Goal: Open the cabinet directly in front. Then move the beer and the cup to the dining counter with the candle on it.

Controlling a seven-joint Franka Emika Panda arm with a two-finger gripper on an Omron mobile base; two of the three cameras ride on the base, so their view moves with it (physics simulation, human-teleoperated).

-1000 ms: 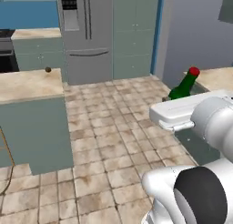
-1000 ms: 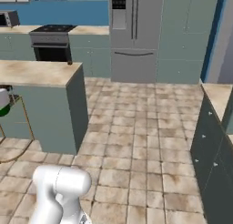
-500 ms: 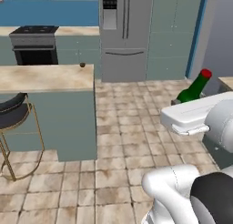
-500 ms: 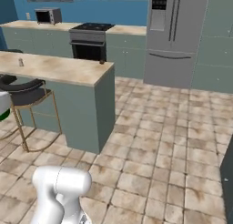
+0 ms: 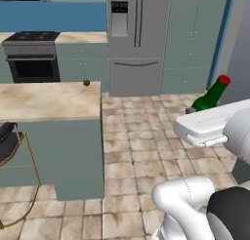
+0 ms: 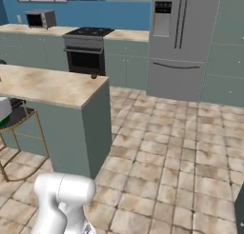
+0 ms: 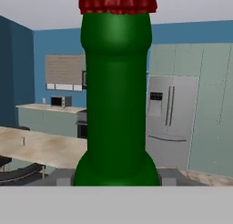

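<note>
**Pincer clamped on beer, carried beside dining counter**

Gripper (image 7: 116,184) is closed on the beer (image 7: 116,91); hand view has the bottle standing upright between the dark finger tips, neck and red cap up the middle of the frame. Finger tips themselves are mostly hidden behind the bottle's shoulder, only grey stubs at each side.

Left base view: beer (image 5: 211,94) pokes out tilted from behind the white forearm, red cap uppermost, to the right of the dining counter (image 5: 49,101) and well apart from it. Grip point is hidden by the arm in this view.

Landmark = dining counter:
- Left base view: counter's near end and grey-green base, a small dark round thing (image 5: 86,82) on its far corner, a black stool with gold legs (image 5: 10,136) tucked at its left side.
- Right base view: same counter (image 6: 52,88) from the other side, same dark thing (image 6: 94,76) at the far corner, stool (image 6: 14,116) at its left. Adds a microwave (image 6: 39,19) on the back worktop beyond the counter.
- Hand view: counter top (image 7: 41,148) left of the bottle, with a small pale upright item (image 7: 22,140) on it; too small to identify.

Beyond the counter: oven range (image 5: 31,56) and steel fridge (image 5: 136,39), seen in both base views. Tiled floor (image 6: 167,152) lies between counter and fridge.
</note>
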